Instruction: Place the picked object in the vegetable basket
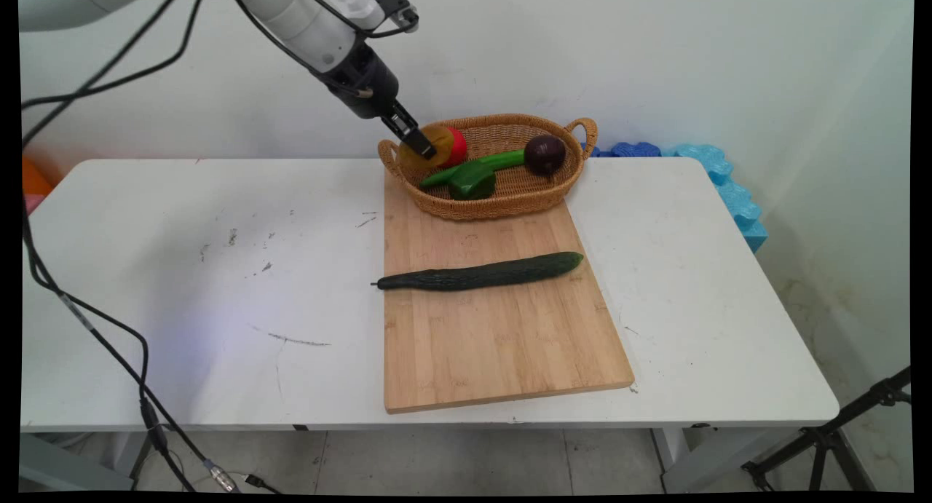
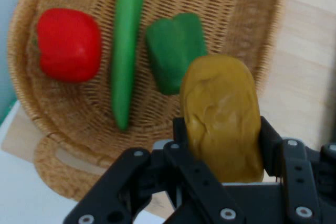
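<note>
My gripper (image 1: 418, 143) (image 2: 223, 148) is shut on a yellow-brown potato (image 1: 434, 140) (image 2: 223, 121), held just above the left end of a wicker basket (image 1: 502, 204) (image 2: 231, 9). Inside the basket lie a red pepper (image 1: 458, 145) (image 2: 68, 44), a long green vegetable (image 1: 504, 161) (image 2: 126, 45), a green pepper (image 1: 472, 182) (image 2: 173, 51) and a dark purple round vegetable (image 1: 545, 154). The purple one is outside the hand view.
The basket stands on the far end of a wooden cutting board (image 1: 495, 343). A long dark cucumber (image 1: 480, 272) lies across the board's middle. Blue foam pieces (image 1: 717, 175) sit behind the table's right corner. Black cables (image 1: 87, 321) hang at the left.
</note>
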